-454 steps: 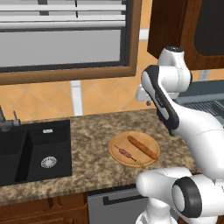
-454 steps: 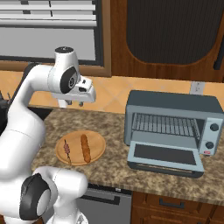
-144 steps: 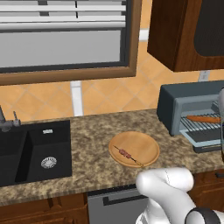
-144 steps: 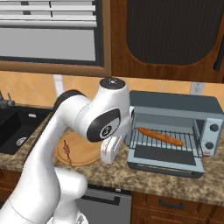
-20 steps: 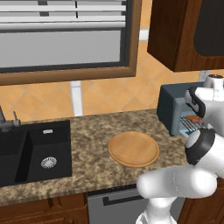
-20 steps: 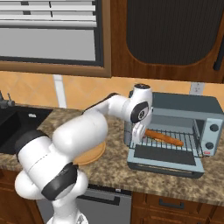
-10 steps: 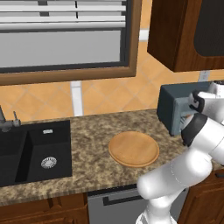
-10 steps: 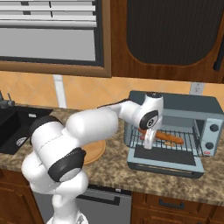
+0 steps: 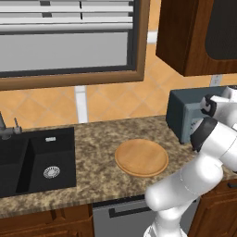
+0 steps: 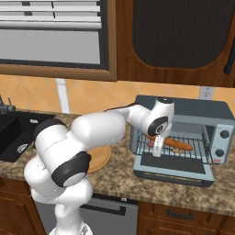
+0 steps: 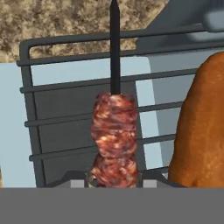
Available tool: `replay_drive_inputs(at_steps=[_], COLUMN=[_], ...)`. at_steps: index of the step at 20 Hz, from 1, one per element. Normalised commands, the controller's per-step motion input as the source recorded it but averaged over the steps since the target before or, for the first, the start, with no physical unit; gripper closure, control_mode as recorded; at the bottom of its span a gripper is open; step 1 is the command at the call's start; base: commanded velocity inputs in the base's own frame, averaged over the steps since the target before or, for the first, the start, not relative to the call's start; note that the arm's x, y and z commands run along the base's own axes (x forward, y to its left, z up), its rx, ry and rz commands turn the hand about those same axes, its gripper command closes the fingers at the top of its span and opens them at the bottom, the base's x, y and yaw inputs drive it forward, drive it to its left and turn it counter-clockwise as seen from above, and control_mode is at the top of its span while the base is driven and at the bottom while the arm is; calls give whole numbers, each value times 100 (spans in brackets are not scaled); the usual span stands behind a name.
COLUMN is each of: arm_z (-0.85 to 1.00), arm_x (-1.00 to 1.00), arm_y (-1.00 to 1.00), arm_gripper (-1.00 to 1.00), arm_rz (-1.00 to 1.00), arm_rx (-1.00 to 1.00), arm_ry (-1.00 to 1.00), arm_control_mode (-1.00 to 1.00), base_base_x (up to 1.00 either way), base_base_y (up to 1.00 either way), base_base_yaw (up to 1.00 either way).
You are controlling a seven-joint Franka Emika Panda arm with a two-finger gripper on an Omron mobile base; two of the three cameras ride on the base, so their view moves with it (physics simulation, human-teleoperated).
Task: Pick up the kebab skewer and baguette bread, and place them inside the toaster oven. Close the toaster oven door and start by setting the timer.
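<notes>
Left base view first: your arm bends up from the lower right and reaches across the front of the toaster oven [image 9: 181, 115], which stands at the right end of the granite counter [image 9: 97, 143]. You see the round wooden board [image 9: 141, 157] lying bare on the counter, between the black sink [image 9: 28, 162] and the oven.

Right base view now: you've got the toaster oven [image 10: 188, 112] front-on, with the toaster oven door [image 10: 173, 167] dropped flat and open toward you. The gripper [image 10: 157, 153] points down at the front edge of the wire rack [image 10: 197, 147], just above the door. The baguette bread [image 10: 176, 144] lies along the rack inside the oven, right beside the hand. A bit of reddish meat shows on the rack by the fingers; whether it is gripped you can't tell from this side.

Hand view: the kebab skewer [image 11: 114, 131] runs straight up the middle, dark stick above, meat chunks below, over the bars of the wire rack [image 11: 65, 118]. The fingertips [image 11: 72, 178] sit tight against the lowest meat chunk on either side, so your hand is nearly closed and clasping the skewer. The baguette bread [image 11: 199, 127] lies just beside it on the right, on the same rack.
</notes>
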Motion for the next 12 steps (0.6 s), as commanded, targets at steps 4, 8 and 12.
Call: replay_drive_inputs(at_steps=[4, 8, 12], arm_z=[6, 15, 60], arm_x=[0, 0, -16], arm_y=[-3, -14, -9], arm_gripper=[-100, -100, -100], arm_rz=[-2, -7, -5], arm_rx=[1, 0, 3], arm_ry=[-5, -1, 0], arm_control_mode=[-100, -100, -100], base_base_x=[0, 0, 0], base_base_y=[0, 0, 0], base_base_yaw=[0, 0, 0])
